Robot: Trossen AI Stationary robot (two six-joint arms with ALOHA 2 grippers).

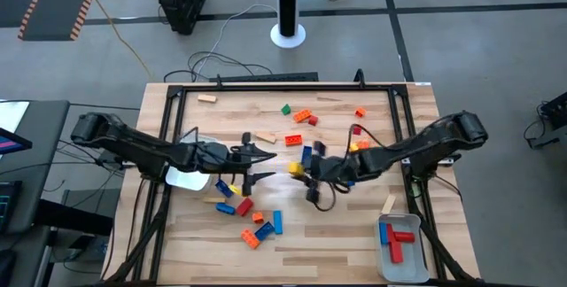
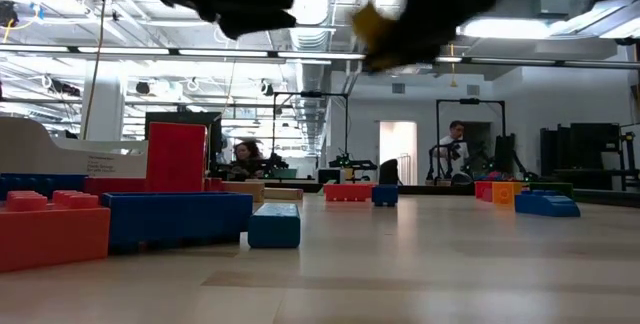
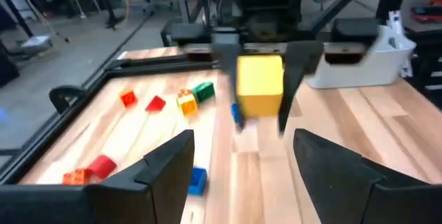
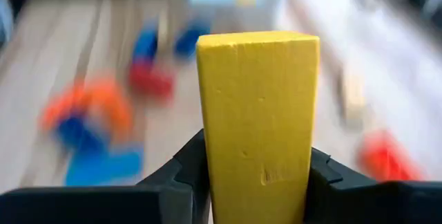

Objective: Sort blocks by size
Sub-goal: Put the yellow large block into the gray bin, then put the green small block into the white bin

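- Right gripper point(image 4: 257, 182) clamped on a yellow block point(image 4: 257, 124), dark fingers point(image 4: 190, 172) pressing both flat sides; smooth painted face, squared edges, held upright.
- Same yellow block seen from the left wrist view point(image 3: 260, 84), raised above the wooden table point(image 3: 359, 124) between two dark tapered fingers, near mid-table.
- Left gripper point(image 3: 242, 165) partly open, nothing between its blunt black fingers point(image 3: 166, 165); pointed toward the right gripper, just short of the yellow block.
- From overhead, both grippers close together near the table's middle: left gripper point(image 1: 251, 165), right gripper point(image 1: 310, 170).
- Pale planked wood tabletop point(image 1: 337, 225), framed by black metal rails.
- Loose blocks scattered: a studded orange brick point(image 1: 302, 116), a green cube point(image 1: 286, 108), a red piece point(image 1: 313, 121) toward the far side; red block point(image 1: 244, 205), blue bars point(image 1: 277, 222) and orange brick point(image 1: 251, 237) toward the near side.
- White rectangular tray point(image 1: 403, 250) at the near right corner, holding red bars point(image 1: 396, 244) and a blue piece.
- Second white tray point(image 1: 186, 179) under the left arm, mostly hidden.
- Tan wooden bar point(image 1: 207, 98) lying flat near the far left corner.
- Low view: studded orange-red brick point(image 2: 274, 226), tall red block point(image 2: 176, 158), long blue bar point(image 2: 175, 220) in the foreground.
- No readable writing or labels.
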